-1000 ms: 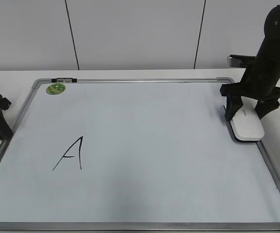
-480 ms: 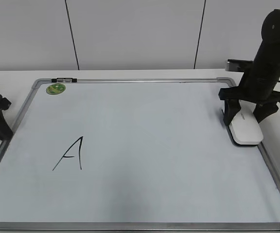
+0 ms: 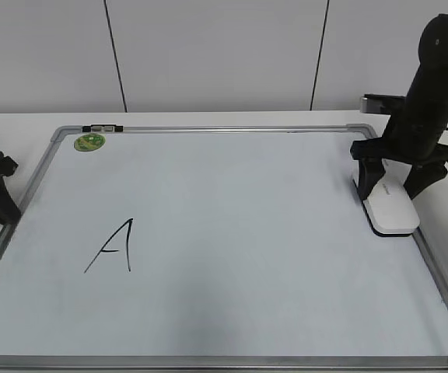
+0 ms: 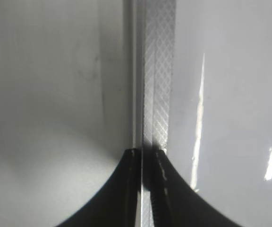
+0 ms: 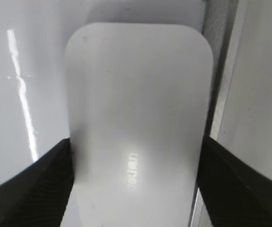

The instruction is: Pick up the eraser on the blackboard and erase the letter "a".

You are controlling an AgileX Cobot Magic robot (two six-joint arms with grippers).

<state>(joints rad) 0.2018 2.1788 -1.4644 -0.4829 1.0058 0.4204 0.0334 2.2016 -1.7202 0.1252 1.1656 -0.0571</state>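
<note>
Right gripper (image 3: 395, 180) straddled the eraser (image 3: 390, 210) at the blackboard's (image 3: 247, 233) 3 o'clock edge, fingers (image 5: 37, 187) wide, flanking both sides; actual grip indeterminate. Left gripper (image 4: 145, 189) closed, empty.

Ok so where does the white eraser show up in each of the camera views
Exterior view: the eraser lies at the right edge of the blackboard, between the right tool's fingers.
Left wrist view: not in it.
Right wrist view: the eraser fills the centre.
Shared landmark: the board's silver frame beside the eraser.
</note>
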